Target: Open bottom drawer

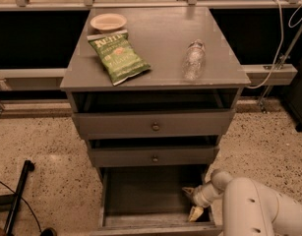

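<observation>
The bottom drawer (150, 195) of the grey cabinet is pulled far out toward me; I look down into its bare inside and its front lies at the frame's lower edge, knob out of view. My gripper (194, 202) reaches from the white arm (258, 208) at the lower right into the drawer's right side. Its two pale fingers (196, 213) stand apart and hold nothing. The top drawer (154, 124) and middle drawer (154, 156), each with a round brass knob, are partly pulled out above.
On the cabinet top (160, 38) lie a green chip bag (119, 57), a small pale bowl (108, 21) and a clear plastic bottle (193, 60) on its side. A black pole (17, 193) lies on the speckled floor at left. A white cable (283, 38) hangs at right.
</observation>
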You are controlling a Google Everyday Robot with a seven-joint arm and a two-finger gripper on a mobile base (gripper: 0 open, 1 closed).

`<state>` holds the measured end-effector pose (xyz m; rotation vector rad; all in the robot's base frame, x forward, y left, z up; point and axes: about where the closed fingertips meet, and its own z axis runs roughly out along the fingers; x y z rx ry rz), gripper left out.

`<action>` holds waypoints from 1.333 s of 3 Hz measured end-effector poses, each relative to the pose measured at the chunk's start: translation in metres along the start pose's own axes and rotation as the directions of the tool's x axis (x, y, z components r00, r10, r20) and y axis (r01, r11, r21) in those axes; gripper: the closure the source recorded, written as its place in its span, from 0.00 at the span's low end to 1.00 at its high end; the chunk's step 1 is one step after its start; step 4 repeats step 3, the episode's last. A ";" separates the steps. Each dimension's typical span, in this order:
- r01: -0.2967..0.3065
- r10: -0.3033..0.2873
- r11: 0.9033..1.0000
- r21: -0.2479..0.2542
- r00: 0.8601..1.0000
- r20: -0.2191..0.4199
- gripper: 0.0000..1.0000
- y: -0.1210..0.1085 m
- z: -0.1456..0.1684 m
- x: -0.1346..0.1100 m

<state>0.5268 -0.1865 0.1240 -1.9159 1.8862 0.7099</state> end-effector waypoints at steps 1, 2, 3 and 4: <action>0.097 -0.098 0.995 0.031 0.993 0.062 0.00 0.007 -0.030 -0.024; 0.170 -0.173 0.985 0.036 0.981 0.090 0.00 0.031 -0.052 -0.053; 0.203 -0.207 0.978 0.042 0.973 0.106 0.00 0.051 -0.072 -0.074; 0.203 -0.207 0.978 0.042 0.973 0.106 0.00 0.051 -0.072 -0.074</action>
